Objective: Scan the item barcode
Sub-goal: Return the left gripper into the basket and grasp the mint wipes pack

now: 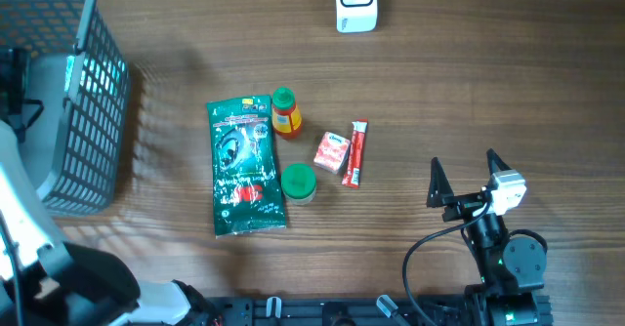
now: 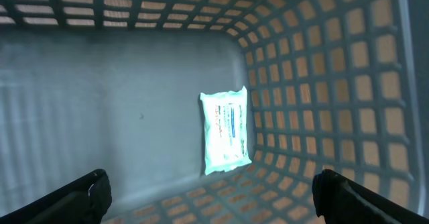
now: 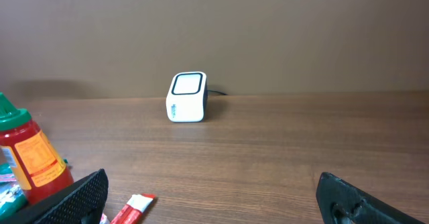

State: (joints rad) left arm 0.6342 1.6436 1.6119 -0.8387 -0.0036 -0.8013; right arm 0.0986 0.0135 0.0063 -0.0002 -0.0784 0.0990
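At the far edge of the brown wooden table [image 1: 508,62], a small white box-shaped barcode scanner [image 1: 355,2] stands alone, well apart from everything else. Near the middle of the table lies a cluster of goods. It holds a flat dark-green foil packet [image 1: 245,165] and a small bottle with a green cap and orange label [image 1: 285,112] just beside the packet's upper right corner. A round green-lidded tub [image 1: 298,182] sits against the packet's right edge. To the right are a small red-and-white carton [image 1: 331,152] and a slim red stick sachet [image 1: 356,153] just beside the carton. None of them is held.

The right gripper [image 1: 467,175] hovers over bare wood to the right of the cluster, jaws spread wide and empty. Its wrist camera looks across the table at the scanner, with the bottle and the end of the sachet at lower left.

A grey plastic lattice basket [image 1: 93,121] sits at the table's left end. The left gripper [image 2: 214,194] hangs inside it, jaws wide apart and holding nothing. Below it, on the basket's floor by the right-hand wall, lies a pale mint-and-white soft pack [image 2: 226,130], clear of both black fingers [image 2: 74,197].
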